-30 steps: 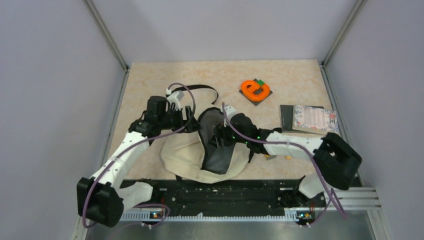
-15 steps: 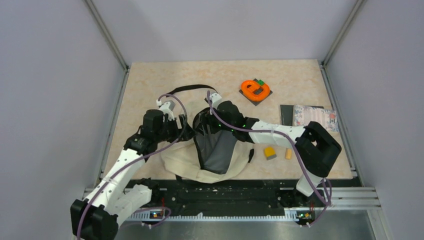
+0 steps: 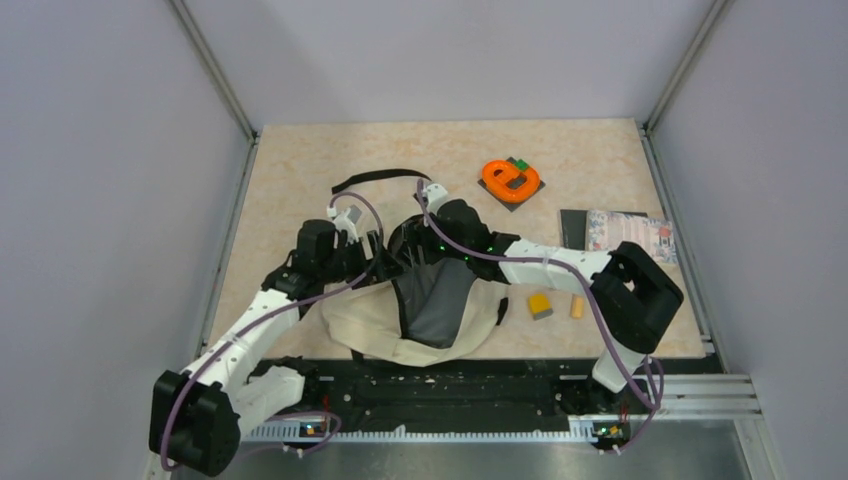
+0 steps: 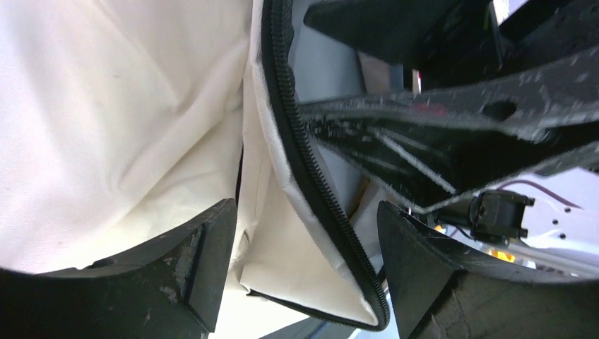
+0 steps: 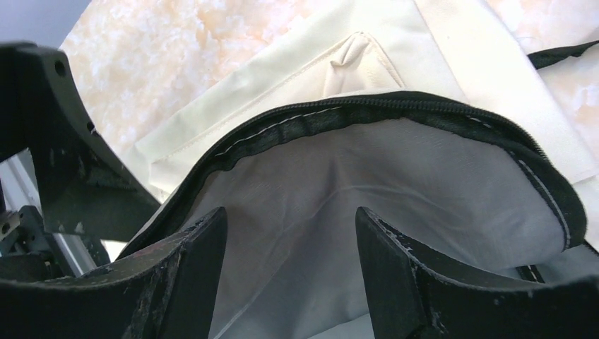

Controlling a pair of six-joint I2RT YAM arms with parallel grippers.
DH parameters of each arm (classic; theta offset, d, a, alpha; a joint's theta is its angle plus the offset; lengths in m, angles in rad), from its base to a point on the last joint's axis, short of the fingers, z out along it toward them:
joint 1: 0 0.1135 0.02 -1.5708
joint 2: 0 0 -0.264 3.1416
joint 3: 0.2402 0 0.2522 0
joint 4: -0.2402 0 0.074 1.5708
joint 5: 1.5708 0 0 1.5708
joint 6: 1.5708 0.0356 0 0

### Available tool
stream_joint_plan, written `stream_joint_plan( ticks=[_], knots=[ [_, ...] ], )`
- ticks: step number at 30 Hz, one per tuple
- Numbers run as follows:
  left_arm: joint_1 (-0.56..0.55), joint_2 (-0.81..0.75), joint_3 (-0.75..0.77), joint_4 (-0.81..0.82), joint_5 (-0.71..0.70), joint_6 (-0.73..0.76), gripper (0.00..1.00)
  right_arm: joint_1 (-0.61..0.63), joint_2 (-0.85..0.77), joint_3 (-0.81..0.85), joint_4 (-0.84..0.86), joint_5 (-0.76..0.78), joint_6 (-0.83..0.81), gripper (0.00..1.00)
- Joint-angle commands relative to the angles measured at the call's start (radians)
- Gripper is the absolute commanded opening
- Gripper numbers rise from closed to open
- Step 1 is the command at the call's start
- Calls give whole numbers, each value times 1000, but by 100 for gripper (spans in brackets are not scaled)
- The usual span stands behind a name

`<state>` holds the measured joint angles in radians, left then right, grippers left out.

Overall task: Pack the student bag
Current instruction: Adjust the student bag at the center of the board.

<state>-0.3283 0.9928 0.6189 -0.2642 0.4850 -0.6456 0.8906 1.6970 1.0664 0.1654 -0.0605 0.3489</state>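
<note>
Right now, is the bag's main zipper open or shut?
Open: bag mouth gapes, grey lining visible inside the parted zipper.

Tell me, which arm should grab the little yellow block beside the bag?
Right, probably. The yellow block lies right of the bag, beside that arm; the left hand straddles the bag's zipper edge on the other side.

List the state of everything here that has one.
student bag: unzipped, mouth open, grey lining showing.
left gripper: open, straddling the bag's rim.
right gripper: open, at the bag's mouth.
yellow block: outside the bag.
booklet: lying flat, outside the bag.
</note>
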Motion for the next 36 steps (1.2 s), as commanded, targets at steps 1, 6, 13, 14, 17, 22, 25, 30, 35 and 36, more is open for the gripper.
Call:
stream_joint_plan(
  ticks=[1, 6, 13, 14, 17, 22, 25, 30, 35, 36],
  knots=[
    [-2, 4, -29, 66, 112, 1, 76, -28, 0, 37, 18, 3, 2, 66],
    [-2, 11, -38, 66, 137, 31, 74, -45, -3, 60, -7, -5, -11, 66],
    [-2, 155, 42, 52, 72, 38, 60, -47, -56, 54, -37, -4, -25, 67],
    [-2, 178, 57, 55, 63, 38, 59, -47, -70, 50, -44, 1, -26, 67],
    [-2, 236, 104, 60, 58, 42, 50, -48, -126, 41, -83, 39, -27, 75],
    [-1, 278, 209, -11, 50, 101, 9, -64, -270, 18, -201, 193, -47, 89],
    [0, 291, 293, -107, 35, 170, 0, -92, -374, -37, -289, 334, -43, 99],
    [0, 296, 409, -189, 28, 245, 0, -228, -579, -151, -401, 455, 14, 99],
    [0, 302, 500, -220, 45, 313, 0, -469, -768, -280, -458, 438, 97, 99],
    [0, 304, 523, -248, 38, 328, 0, -517, -796, -299, -468, 429, 109, 99]
  ],
)
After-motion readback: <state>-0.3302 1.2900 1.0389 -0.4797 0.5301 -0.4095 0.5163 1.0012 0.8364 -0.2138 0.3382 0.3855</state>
